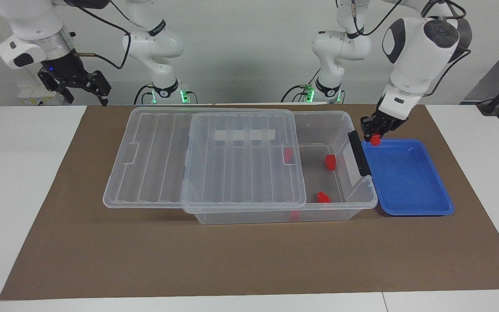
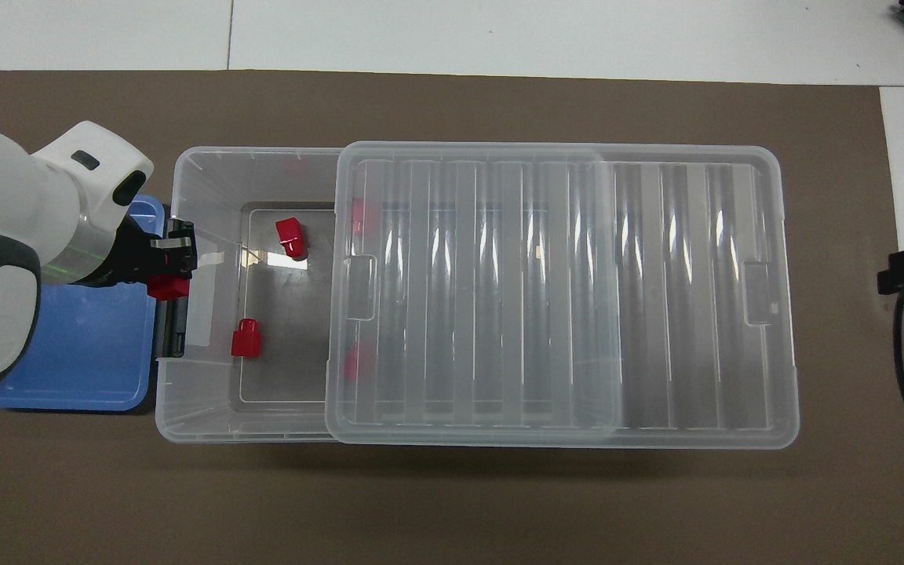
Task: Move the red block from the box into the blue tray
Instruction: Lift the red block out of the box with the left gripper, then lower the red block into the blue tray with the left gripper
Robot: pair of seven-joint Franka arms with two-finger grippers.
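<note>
Two loose red blocks lie on the open part of the floor of the box point(image 1: 319, 130), one point(image 1: 330, 161) nearer the robots and the other point(image 1: 323, 197) farther from them, and two more red shapes show dimly through the ribbed lid point(image 1: 206, 160) (their outlines are too blurred to tell more). That lid has been slid toward the right arm's end of the table, so it overhangs the box there and leaves the end toward the left arm uncovered, where the black latch point(image 1: 358, 154) stands on the box wall. The blue tray point(image 1: 422, 203) sits just beside that latched end, on the brown mat point(image 1: 249, 260). The left gripper point(image 1: 376, 135) is closed on the red block point(image 1: 376, 140), which hangs from its fingertips high over the latched end wall of the box, not yet resting on the tray floor as far as the facing view shows. The right gripper point(image 1: 78, 84) waits raised over its own end of the table, its fingers spread apart and holding nothing.
</note>
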